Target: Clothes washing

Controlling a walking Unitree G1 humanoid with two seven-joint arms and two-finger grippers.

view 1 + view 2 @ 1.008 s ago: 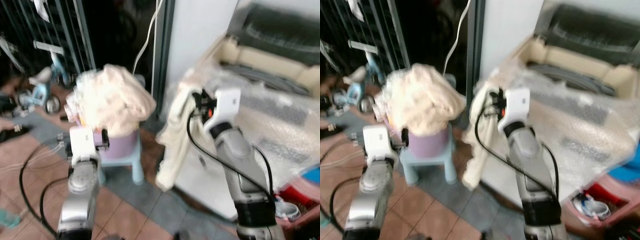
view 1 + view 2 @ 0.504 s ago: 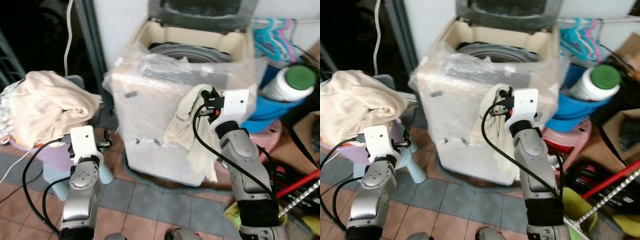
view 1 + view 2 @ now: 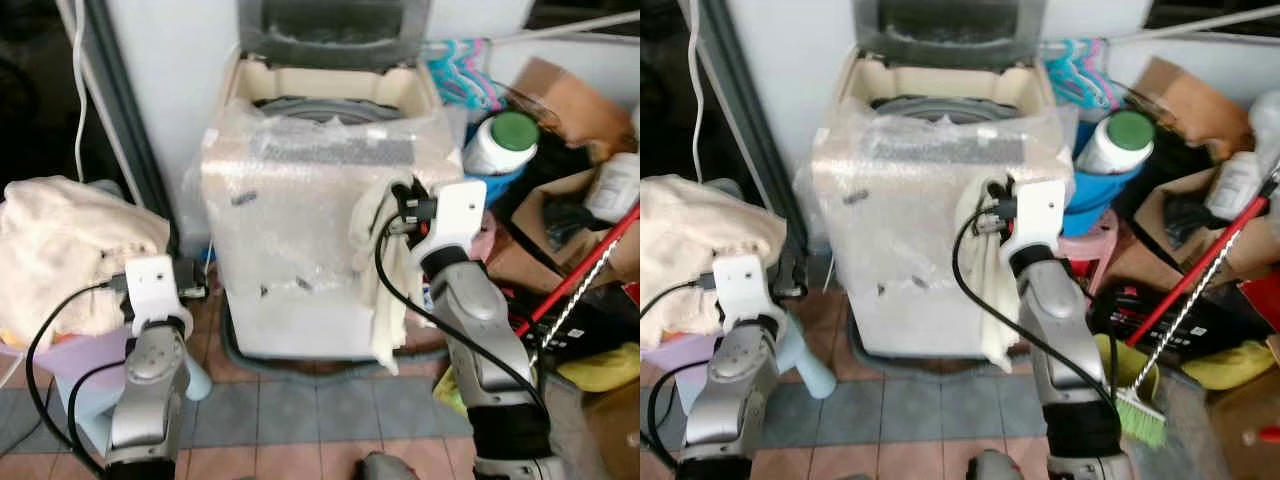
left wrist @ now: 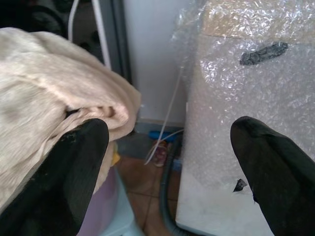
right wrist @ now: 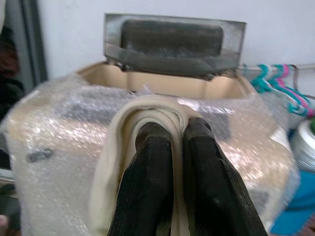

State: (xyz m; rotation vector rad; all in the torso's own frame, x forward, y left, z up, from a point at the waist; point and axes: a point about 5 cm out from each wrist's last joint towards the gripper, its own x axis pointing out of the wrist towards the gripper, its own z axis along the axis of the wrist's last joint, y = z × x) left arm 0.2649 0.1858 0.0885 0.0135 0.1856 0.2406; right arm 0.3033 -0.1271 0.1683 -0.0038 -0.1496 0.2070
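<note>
A top-loading washing machine (image 3: 300, 250) wrapped in bubble wrap stands straight ahead with its grey lid (image 3: 335, 30) raised and the drum opening (image 3: 320, 105) showing. My right gripper (image 5: 178, 132) is shut on a cream cloth (image 3: 385, 290), which hangs down in front of the machine's right front corner. The cloth folds over the two black fingers (image 5: 152, 167). My left gripper (image 4: 167, 147) is open and holds nothing, low between the washer's left side and a pile of cream clothes (image 3: 70, 250). The pile lies in a lilac basket (image 3: 60, 355).
Right of the washer stand a blue bin with a white green-capped bottle (image 3: 505, 140), teal and pink hangers (image 3: 460, 80), a cardboard box (image 3: 570, 100) and a pink stool (image 3: 1090, 250). A silver-handled broom (image 3: 580, 270) leans across the right floor. A grey door frame (image 3: 120, 120) rises at left.
The camera has swung right, so the washer now sits in the middle and the clothes pile at the left edge. My right gripper stays shut on the cream cloth, the left stays open.
</note>
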